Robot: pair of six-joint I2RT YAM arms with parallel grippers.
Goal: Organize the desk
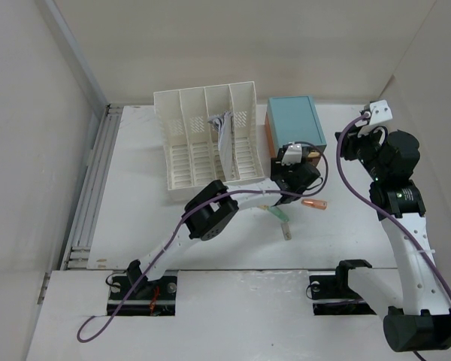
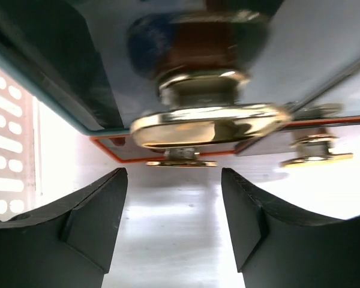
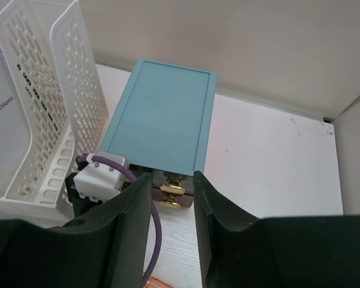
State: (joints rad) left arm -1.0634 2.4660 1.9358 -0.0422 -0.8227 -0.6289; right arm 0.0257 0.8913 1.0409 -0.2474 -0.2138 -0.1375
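top view: the desk (image 1: 135, 203), a broad white top, fills the space between the walls, with both arm bases at its near edge. a white slotted file rack (image 1: 203, 143) stands toward the far edge, a little left of the middle, with papers (image 1: 224, 131) in one of its right-hand slots. just to its right sits a teal-topped box (image 1: 295, 120), its drawer face turned to the near edge. the left gripper (image 1: 297, 162) is right at that face. a small copper-coloured piece (image 1: 314, 203) and a pale green stick (image 1: 280, 220) lie on the desk nearer the near edge than the box, the stick partly under the left arm. the right gripper (image 1: 352, 141) hangs to the right of the box, toward the far right corner; from here i cannot tell how its jaws stand.

left wrist view: the left gripper (image 2: 174, 198) is released, its dark fingers (image 2: 96, 222) spread wide. a blurred gold handle (image 2: 210, 123) on the box front sits just ahead of the tips, not gripped. bare desk (image 2: 168, 240) shows between the fingers, and the rack wall (image 2: 6, 150) is at the left edge.

right wrist view: the right gripper (image 3: 174, 204) is released, holding nothing. past its tips are the box (image 3: 162, 114), its gold handles (image 3: 173, 191), the rack (image 3: 48, 108) and open desk (image 3: 270, 162) reaching to the far right corner.
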